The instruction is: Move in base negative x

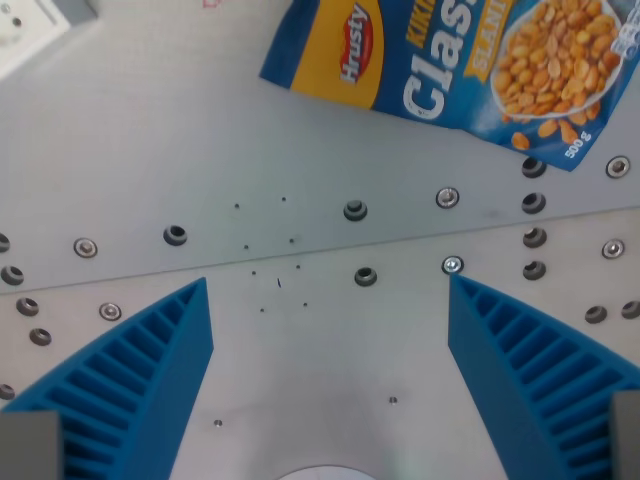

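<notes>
Spread wide, my jaws gripped nothing, my gripper [330,300] hovering over the bolted metal table [150,150]. At ten o'clock sat a white box [30,30]; at one o'clock lay the peanut bag [460,70]. Nothing needed grasping, but a low sweep might have snagged that bag.

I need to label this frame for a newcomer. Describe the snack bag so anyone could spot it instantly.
Start from the grey metal table dotted with bolt holes. At the wrist view's upper right lies the snack bag, well beyond the open blue gripper. It is the only printed item: glossy blue and yellow, picturing peanuts.
</notes>
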{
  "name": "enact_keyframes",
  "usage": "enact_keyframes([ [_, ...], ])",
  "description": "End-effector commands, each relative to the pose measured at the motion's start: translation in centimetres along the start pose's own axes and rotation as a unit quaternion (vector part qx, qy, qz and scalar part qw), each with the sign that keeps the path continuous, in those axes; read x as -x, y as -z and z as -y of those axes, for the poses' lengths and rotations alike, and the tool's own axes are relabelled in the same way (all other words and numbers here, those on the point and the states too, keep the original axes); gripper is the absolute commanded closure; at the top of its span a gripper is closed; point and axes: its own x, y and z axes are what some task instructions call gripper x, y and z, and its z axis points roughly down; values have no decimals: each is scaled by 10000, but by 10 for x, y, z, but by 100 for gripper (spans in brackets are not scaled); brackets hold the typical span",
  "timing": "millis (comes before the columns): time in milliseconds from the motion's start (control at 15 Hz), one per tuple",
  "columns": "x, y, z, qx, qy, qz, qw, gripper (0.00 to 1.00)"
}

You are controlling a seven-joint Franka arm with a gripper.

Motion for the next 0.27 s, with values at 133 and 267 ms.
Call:
enact_keyframes([
  [133,30,-3,-9,-20,75,-461,9989,0],
  [267,40,-6,-11,-20,75,-461,9989,0],
])
